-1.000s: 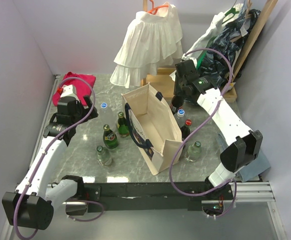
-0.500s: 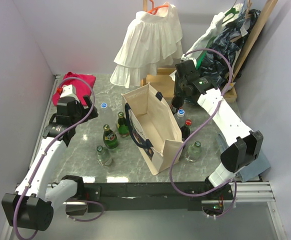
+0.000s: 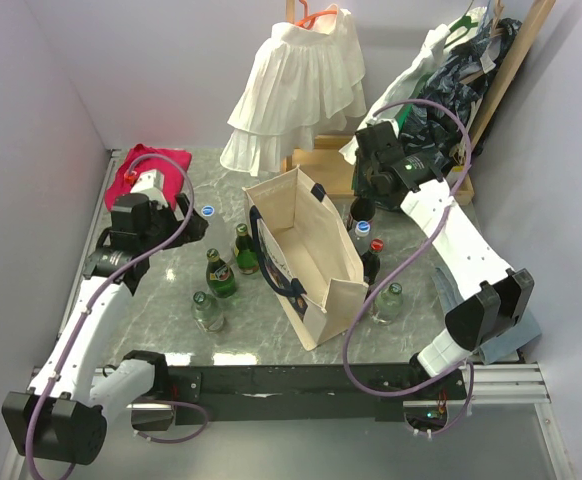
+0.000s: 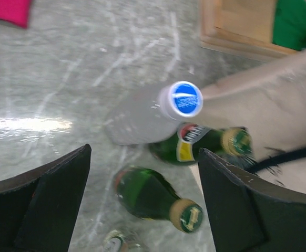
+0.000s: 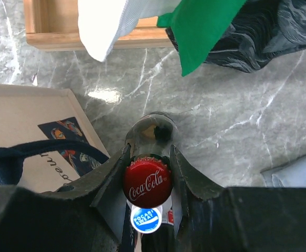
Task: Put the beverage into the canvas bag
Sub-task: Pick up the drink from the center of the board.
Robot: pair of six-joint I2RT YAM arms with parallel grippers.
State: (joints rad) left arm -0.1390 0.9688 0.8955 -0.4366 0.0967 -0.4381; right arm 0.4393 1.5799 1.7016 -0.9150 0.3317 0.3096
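The cream canvas bag point(image 3: 306, 262) with navy handles stands open in the middle of the table; its wall also shows in the right wrist view point(image 5: 21, 123) and the left wrist view point(image 4: 279, 100). My right gripper point(image 3: 364, 196) point(image 5: 149, 152) is shut on the neck of a dark Coca-Cola bottle point(image 3: 359, 213) with a red cap point(image 5: 148, 184), just right of the bag's far end. My left gripper point(image 3: 184, 218) point(image 4: 143, 155) is open and empty above a clear blue-capped bottle point(image 4: 186, 98) point(image 3: 207, 211) and two green bottles point(image 4: 203, 140) point(image 4: 153, 195) left of the bag.
A blue-capped Pocari bottle point(image 3: 362, 230) point(image 5: 145, 220), a red-capped dark bottle point(image 3: 373, 258) and a clear bottle point(image 3: 388, 303) stand right of the bag. A clear green bottle point(image 3: 207, 312) stands front left. A wooden box point(image 3: 321, 170), white garment point(image 3: 296, 85), clothes pile point(image 3: 451, 90) and pink cloth point(image 3: 151, 165) lie behind.
My right gripper has shifted a little right and to the front with the Coca-Cola bottle in its grip. My left gripper has moved slightly right, toward the bottles.
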